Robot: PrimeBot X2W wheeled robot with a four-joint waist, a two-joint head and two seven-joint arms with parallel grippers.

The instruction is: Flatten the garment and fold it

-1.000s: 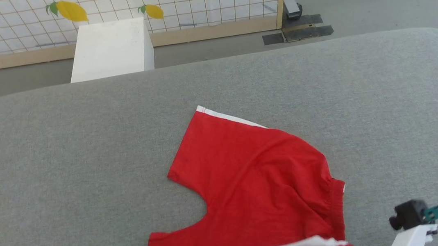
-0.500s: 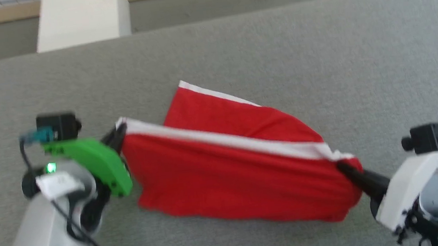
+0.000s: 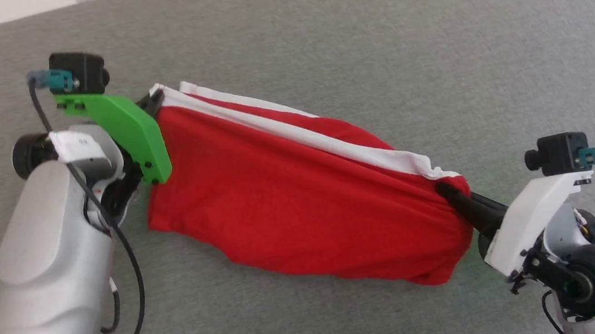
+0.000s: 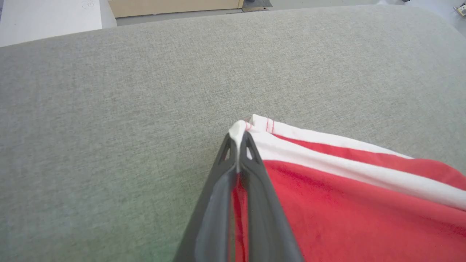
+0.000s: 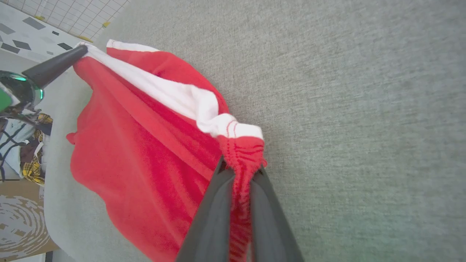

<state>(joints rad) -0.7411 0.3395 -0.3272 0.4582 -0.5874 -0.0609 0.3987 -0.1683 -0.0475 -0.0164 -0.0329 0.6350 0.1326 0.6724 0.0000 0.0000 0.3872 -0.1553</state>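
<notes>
Closest in, the right gripper [image 3: 445,190] is clamped on the bunched waistband corner of the red shorts [image 3: 301,200], with its fingers pressed together on the fabric. On the other side, the left gripper [image 3: 155,100] is pinching the white-trimmed corner the same way. So the shorts are stretched between the two, white stripe along the far edge, the rest sagging toward the grey padded table [image 3: 371,24]. Can't tell if it touches. Way back there's a white box [image 3: 5,8].

Grey upholstered surface [image 3: 314,19], white box [image 4: 47,18], grid-patterned panel [image 5: 83,14] beyond
</notes>
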